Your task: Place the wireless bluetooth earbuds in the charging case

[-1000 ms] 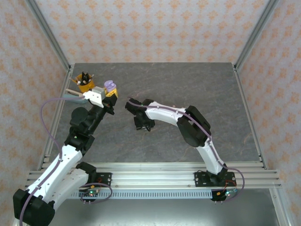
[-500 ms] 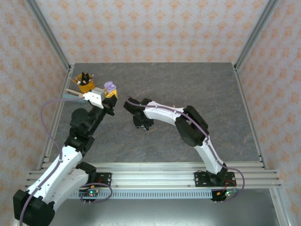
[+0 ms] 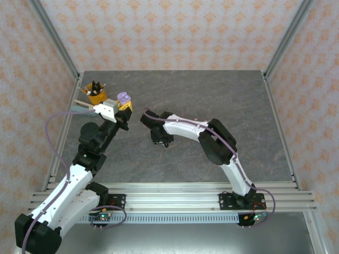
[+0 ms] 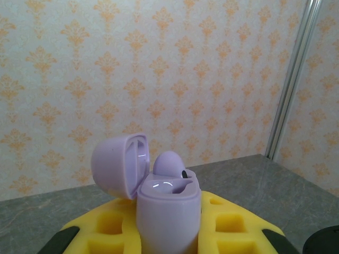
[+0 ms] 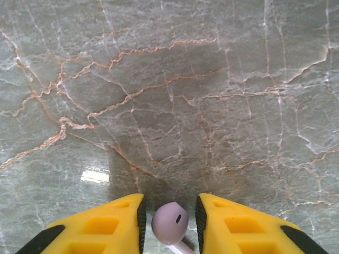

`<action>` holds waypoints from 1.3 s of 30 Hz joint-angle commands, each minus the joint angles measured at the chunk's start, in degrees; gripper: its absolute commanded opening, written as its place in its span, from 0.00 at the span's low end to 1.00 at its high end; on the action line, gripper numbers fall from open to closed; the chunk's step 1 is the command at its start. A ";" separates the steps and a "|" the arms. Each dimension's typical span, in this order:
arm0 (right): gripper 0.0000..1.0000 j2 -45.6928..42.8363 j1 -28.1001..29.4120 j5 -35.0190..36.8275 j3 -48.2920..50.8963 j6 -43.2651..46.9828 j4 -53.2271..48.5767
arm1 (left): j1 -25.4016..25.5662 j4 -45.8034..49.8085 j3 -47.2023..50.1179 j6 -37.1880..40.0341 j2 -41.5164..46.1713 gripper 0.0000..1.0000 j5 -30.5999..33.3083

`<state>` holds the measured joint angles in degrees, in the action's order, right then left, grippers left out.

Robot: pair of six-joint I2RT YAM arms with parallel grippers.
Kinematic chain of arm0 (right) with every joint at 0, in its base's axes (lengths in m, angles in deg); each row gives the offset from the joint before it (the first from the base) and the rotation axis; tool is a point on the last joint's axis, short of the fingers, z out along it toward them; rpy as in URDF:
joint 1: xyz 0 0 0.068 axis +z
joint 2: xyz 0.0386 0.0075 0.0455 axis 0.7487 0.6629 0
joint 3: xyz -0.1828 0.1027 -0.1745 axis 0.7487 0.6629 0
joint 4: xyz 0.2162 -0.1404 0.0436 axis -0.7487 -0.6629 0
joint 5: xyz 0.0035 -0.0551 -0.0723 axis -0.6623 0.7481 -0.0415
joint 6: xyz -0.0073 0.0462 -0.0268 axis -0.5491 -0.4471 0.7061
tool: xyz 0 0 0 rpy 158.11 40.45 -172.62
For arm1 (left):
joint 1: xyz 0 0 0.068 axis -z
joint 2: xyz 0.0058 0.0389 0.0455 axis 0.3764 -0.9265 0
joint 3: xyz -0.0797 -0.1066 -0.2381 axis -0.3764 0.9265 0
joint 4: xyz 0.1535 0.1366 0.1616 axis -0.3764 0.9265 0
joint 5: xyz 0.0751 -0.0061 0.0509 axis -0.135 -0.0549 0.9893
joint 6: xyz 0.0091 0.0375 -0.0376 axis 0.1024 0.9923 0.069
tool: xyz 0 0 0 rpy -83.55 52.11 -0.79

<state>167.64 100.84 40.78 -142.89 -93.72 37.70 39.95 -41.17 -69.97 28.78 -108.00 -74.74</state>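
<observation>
A lilac earbud (image 5: 170, 222) sits between the yellow fingers (image 5: 106, 227) of the right gripper (image 5: 169, 205), head up. The fingers close in on either side of it, not yet gripping it, on the grey marbled table (image 5: 175, 90). A second earbud (image 4: 169, 161) of the same colour rests in the far socket of the lilac case (image 4: 168, 211), whose lid (image 4: 119, 165) is swung open to the left. The left gripper (image 4: 168, 235) clamps the case upright between its yellow fingers (image 4: 233, 230). From above, the case (image 3: 123, 97) is held near the table's far left part, and the right arm's end is just beside it to the right, apart from it. A patterned wall (image 4: 201, 74) stands behind.
</observation>
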 commanded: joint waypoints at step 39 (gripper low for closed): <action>0.21 -3.15 0.92 1.00 5.29 -1.91 -3.49 | -0.32 -3.06 0.09 -0.91 0.07 0.00 0.51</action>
<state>165.48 101.21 41.00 -139.52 -95.23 38.62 39.95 -41.55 -69.62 28.61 -108.06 -74.74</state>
